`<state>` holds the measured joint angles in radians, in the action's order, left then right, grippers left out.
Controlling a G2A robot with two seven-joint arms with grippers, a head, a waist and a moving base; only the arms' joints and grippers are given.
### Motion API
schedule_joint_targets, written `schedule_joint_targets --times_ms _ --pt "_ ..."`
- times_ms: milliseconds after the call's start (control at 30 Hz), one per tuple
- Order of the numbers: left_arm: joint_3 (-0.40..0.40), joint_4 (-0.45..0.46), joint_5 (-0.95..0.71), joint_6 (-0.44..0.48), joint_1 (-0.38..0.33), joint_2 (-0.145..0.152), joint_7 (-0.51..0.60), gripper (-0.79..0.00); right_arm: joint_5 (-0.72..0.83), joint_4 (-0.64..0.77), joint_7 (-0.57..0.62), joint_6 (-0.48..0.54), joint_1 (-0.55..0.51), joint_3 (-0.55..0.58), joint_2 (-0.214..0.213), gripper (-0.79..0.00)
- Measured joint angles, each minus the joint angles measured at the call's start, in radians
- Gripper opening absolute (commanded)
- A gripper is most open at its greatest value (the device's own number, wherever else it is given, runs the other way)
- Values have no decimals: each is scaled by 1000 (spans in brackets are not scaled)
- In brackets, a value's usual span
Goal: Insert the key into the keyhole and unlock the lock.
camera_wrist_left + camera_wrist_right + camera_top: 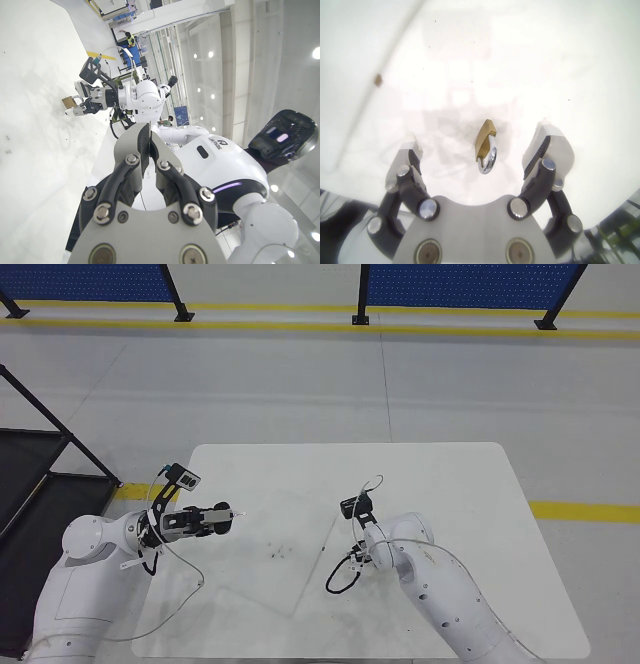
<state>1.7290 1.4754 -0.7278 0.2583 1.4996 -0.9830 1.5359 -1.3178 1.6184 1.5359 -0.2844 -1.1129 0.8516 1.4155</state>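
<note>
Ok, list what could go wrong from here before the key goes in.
1. The padlock lies loose on the table between the open right gripper fingers; closing could shove it or catch only its shackle.
2. The left gripper pinches the key with just a thin tip showing; it might twist or slip under insertion force.

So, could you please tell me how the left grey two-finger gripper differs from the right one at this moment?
The left gripper is shut on a thin metal key; the right gripper is open, holding nothing. The left gripper is over the white table, away from the brass padlock; the right gripper sits low with the padlock between its fingers. Both have ribbed black pads.
</note>
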Motion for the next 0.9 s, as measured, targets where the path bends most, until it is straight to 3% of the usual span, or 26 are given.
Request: schedule_joint_targets --times_ms 100,133,167,267,367,667,700,767,900 --pt "0 0 0 0 0 0 0 -785 -10 8 0 0 -18 13 1 0" --pt "0 0 0 0 0 0 0 -785 -15 13 0 0 -27 20 1 -126" --pt "0 0 0 0 0 0 0 -785 -19 18 0 0 -34 25 0 -182" --pt "0 0 0 0 0 0 0 -785 -32 35 0 0 -59 41 -1 -249" --pt "0 0 0 0 0 0 0 -785 -43 49 0 0 -80 50 -1 -400" --pt "0 0 0 0 0 0 0 -785 -48 41 0 0 -87 52 5 -502" --pt "0 0 0 0 0 0 0 -785 -48 38 0 0 -85 52 6 -548" --pt "0 0 0 0 0 0 0 -785 -47 32 0 0 -81 49 8 -754" --pt "0 0 0 0 0 0 0 -785 -44 18 0 0 -77 49 11 -785"
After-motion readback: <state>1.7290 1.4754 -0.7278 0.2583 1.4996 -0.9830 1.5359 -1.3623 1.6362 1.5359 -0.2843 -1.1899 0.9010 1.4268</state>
